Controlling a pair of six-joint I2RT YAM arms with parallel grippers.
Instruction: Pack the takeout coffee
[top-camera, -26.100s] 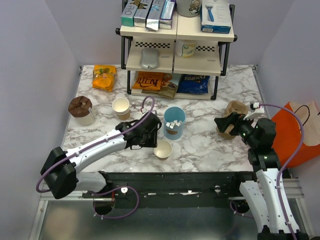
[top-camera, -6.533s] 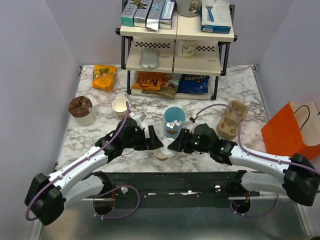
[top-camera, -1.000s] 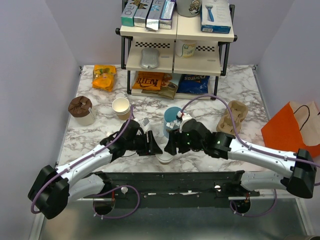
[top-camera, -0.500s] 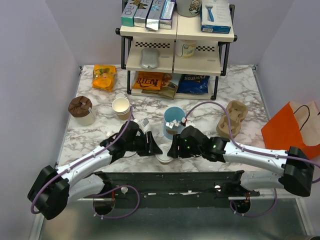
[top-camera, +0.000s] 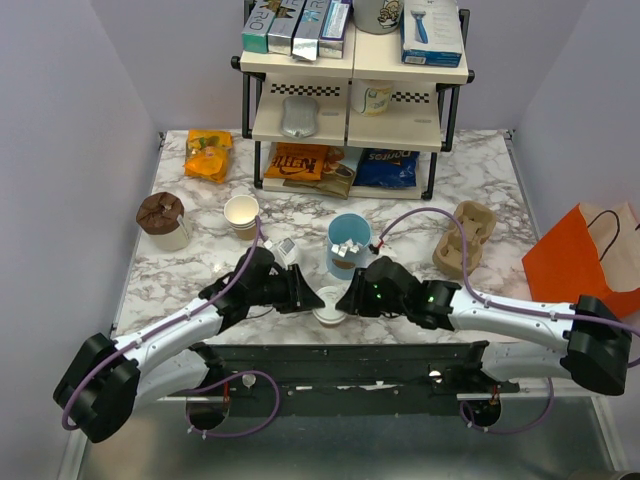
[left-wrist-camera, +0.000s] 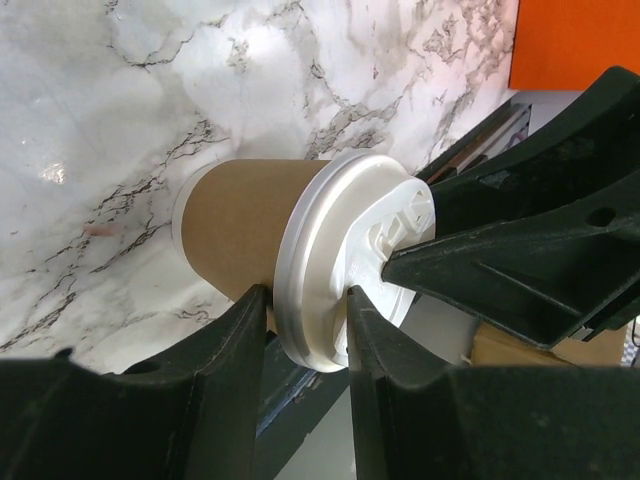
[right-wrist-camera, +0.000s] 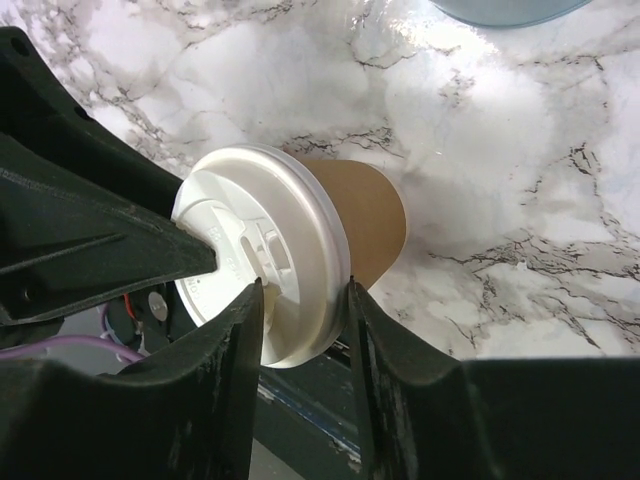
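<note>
The takeout coffee, a small tan paper cup with a white lid, stands at the table's near edge between my two grippers. My left gripper comes in from the left. Its fingers pinch the near rim of the lid, one against the lid's underside and cup wall, one on the lid's top. My right gripper comes in from the right. Its two fingers grip the lid the same way above the cup's wall. Each wrist view shows the other gripper's fingers across the lid.
A taller light-blue cup with white packets stands just behind. A cardboard cup carrier lies to the right, an orange bag beyond the table's right edge. An open paper cup, a brown-topped cup and a shelf rack stand further back.
Both grippers have narrowed onto the lid's rim over the last second. The right gripper has come down and closer to the cup. The cup has stayed in place.
</note>
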